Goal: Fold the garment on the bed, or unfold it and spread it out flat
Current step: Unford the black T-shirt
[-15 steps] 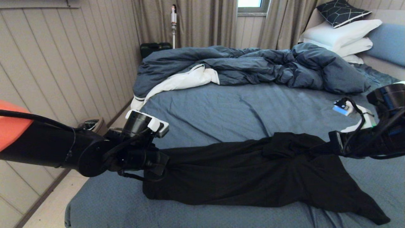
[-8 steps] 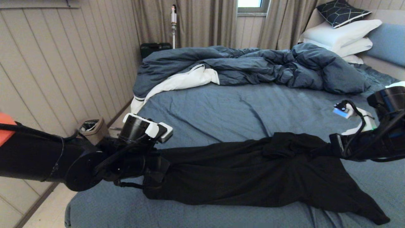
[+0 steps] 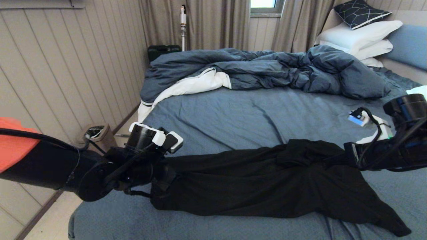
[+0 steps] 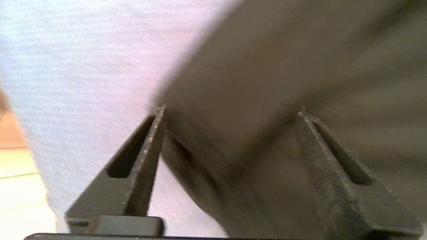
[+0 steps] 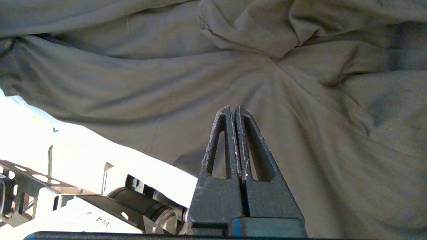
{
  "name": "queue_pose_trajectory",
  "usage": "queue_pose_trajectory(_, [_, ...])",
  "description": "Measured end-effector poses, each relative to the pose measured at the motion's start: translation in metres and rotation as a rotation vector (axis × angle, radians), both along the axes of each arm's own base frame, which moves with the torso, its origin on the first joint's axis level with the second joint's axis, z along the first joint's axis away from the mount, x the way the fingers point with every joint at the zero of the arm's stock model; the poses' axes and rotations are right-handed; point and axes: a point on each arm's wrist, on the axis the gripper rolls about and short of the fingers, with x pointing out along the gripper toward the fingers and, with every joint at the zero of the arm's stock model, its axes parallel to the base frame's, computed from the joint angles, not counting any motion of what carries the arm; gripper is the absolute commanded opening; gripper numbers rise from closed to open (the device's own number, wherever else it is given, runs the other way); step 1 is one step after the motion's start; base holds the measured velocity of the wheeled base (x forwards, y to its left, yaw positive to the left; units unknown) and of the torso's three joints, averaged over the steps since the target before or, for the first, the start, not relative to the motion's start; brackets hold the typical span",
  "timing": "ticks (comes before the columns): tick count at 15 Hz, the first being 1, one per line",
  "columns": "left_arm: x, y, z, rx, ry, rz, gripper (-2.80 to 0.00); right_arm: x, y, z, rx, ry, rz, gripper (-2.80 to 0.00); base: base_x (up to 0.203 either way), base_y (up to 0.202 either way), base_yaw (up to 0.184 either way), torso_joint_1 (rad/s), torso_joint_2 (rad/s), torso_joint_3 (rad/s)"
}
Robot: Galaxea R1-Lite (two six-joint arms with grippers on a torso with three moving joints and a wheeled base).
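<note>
The black garment [image 3: 260, 180] lies in a long rumpled band across the near part of the bed [image 3: 233, 116], plain side up; no print shows. My left gripper [image 3: 165, 176] is at its left end. In the left wrist view that gripper [image 4: 231, 111] is open, fingers wide apart, with a fold of the garment [image 4: 267, 83] lying between them. My right gripper [image 3: 348, 155] is at the garment's upper right end. In the right wrist view it [image 5: 233, 108] is shut against the creased garment [image 5: 166, 83], and no cloth shows pinched between the fingers.
A rumpled dark blue duvet [image 3: 267, 70] covers the far half of the bed. White pillows [image 3: 360, 36] and a patterned cushion [image 3: 360, 11] are stacked at the far right. A small bin [image 3: 96, 133] stands on the floor by the panelled wall, left of the bed.
My left arm has dropped a little and its wrist has turned at the garment's left end. The right wrist has barely moved. The garment has hardly moved.
</note>
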Motion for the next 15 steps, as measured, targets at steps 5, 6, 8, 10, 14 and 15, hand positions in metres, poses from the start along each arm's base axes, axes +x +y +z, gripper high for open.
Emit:
queue_pose_trajectory(5, [0.024, 0.014, -0.019, 0.013, -0.006, 0.052, 0.0, 0.007, 0.0, -0.005, -0.001, -0.005, 0.0, -2.8, 0.0, 0.0, 0.0, 0.0, 0.0, 0.0])
queue_pose_trajectory(6, [0.025, 0.015, -0.02, 0.014, -0.005, 0.055, 0.0, 0.007, 0.0, -0.006, 0.0, -0.002, 0.0, -2.8, 0.0, 0.0, 0.0, 0.0, 0.0, 0.0])
queue_pose_trajectory(8, [0.027, 0.016, -0.02, 0.009, -0.011, 0.058, 0.0, 0.008, 0.0, -0.007, 0.003, 0.004, -0.001, -2.8, 0.0, 0.0, 0.0, 0.0, 0.0, 0.0])
queue_pose_trajectory(10, [0.029, 0.015, -0.017, 0.001, -0.024, 0.059, -2.8, 0.01, -0.001, -0.009, 0.004, 0.012, -0.003, -2.8, 0.0, 0.0, 0.0, 0.0, 0.0, 0.0])
queue_pose_trajectory(14, [0.03, 0.014, -0.004, -0.036, -0.061, 0.067, -2.8, 0.012, -0.001, -0.012, 0.006, 0.023, -0.005, -2.8, 0.0, 0.0, 0.0, 0.0, 0.0, 0.0])
queue_pose_trajectory(15, [0.029, 0.015, -0.001, -0.04, -0.065, 0.069, -2.8, 0.012, -0.001, -0.013, 0.006, 0.024, -0.004, -2.8, 0.0, 0.0, 0.0, 0.0, 0.0, 0.0])
